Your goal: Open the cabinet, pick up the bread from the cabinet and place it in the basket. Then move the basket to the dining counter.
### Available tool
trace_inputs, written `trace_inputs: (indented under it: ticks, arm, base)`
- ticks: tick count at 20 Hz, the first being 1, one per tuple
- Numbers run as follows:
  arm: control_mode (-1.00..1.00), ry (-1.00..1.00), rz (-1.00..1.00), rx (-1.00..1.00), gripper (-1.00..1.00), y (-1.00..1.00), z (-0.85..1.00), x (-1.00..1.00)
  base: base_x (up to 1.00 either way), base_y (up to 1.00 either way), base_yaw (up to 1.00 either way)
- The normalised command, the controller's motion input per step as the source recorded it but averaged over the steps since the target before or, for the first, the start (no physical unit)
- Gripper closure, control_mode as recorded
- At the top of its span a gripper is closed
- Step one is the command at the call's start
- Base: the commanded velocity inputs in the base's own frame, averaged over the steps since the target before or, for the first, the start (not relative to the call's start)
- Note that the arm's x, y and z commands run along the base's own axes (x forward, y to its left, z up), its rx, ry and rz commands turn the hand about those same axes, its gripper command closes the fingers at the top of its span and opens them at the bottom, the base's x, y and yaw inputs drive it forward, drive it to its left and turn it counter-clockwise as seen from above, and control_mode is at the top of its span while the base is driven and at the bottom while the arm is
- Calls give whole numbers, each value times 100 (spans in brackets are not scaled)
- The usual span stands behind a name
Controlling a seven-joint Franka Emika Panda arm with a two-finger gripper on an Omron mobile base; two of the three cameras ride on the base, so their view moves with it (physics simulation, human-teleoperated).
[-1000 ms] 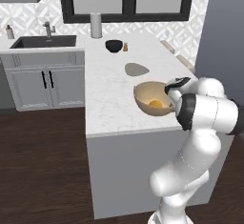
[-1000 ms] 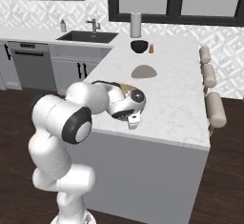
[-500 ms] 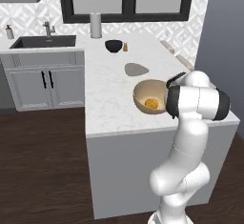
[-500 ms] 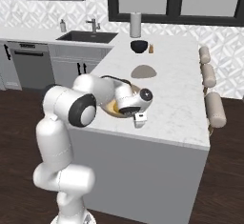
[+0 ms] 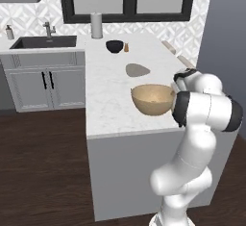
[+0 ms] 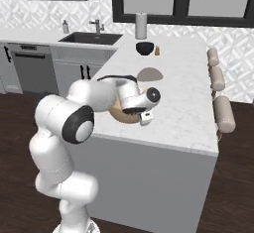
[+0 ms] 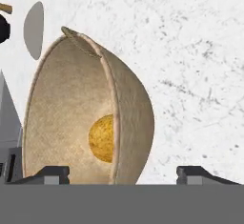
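Hand (image 7: 121,173) open, fingertips spread either side of the basket (image 7: 88,113) rim, gripping nothing. Basket sits on the counter (image 7: 190,51) directly ahead of the hand, bread (image 7: 101,138) inside. Looks light, stiff, woven; rim wall is probably the best hold, kept level.

The white arm rises from its base, bends at a dark-ringed elbow and reaches forward at about counter height, the wrist turned so the hand points down. The gripper (image 7: 121,174) has its two dark fingertips (image 7: 52,173) spread wide apart, one on each side of a rim wall that stands between them, neither pressing against it.
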Motion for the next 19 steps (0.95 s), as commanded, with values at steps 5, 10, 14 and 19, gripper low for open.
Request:
trace_inputs:
  ticks: [5,10,14,19]
  arm:
    - [-100,-13,17,-16,-100,49,81,-66]
    - [-100,-2,19,-5,-100,59,71,-79]
    - [-100,2,21,-1,-100,88,70,-69]
    - [-100,2,26,-7,-100,56,85,-76]
  base:
    - [0,0,0]
    - [0,0,0]
    - [0,0,0]
    - [0,0,0]
